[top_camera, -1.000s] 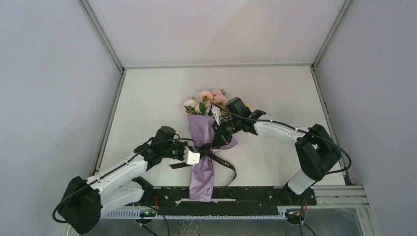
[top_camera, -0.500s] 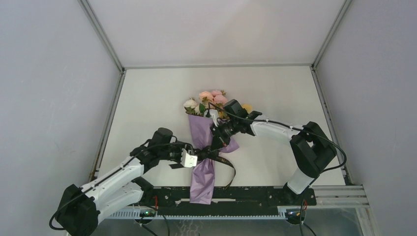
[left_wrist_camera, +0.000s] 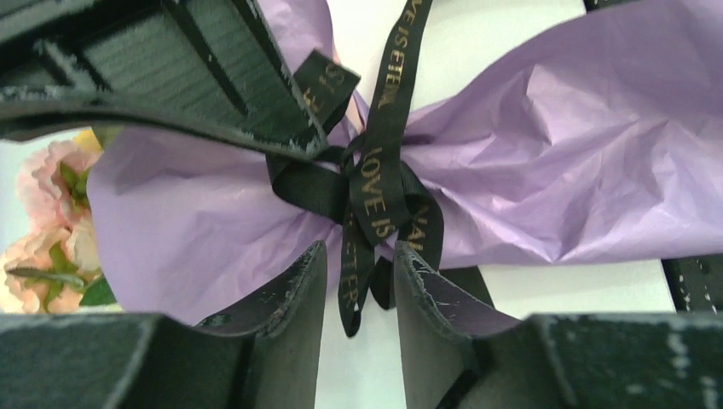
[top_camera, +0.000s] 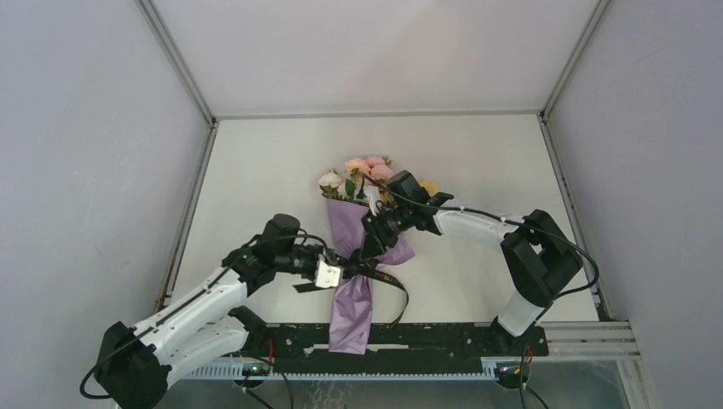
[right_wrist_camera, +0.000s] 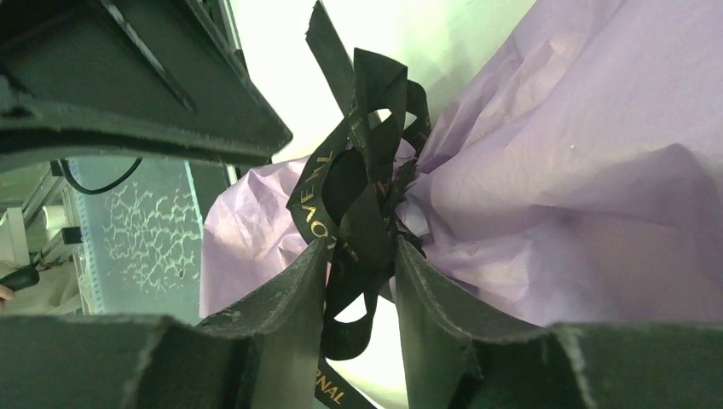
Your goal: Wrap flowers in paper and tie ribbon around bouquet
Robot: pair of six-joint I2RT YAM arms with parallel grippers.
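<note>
Paper (top_camera: 349, 302) wraps the flowers (top_camera: 362, 167), ribbon (left_wrist_camera: 375, 183) is knotted; I see left fingers (left_wrist_camera: 286, 308) and right fingers (right_wrist_camera: 281, 317) parted, job still going on

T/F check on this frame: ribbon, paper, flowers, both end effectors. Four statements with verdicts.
1. The ribbon is knotted around the pinched waist of the paper. True.
2. The flowers lie bare beside the paper. False: they stick out of the far end of the wrap.
3. The left end effector and the right end effector both sit at the knot, jaws parted. True.
4. The ribbon is plain black. False: it carries gold lettering.
</note>
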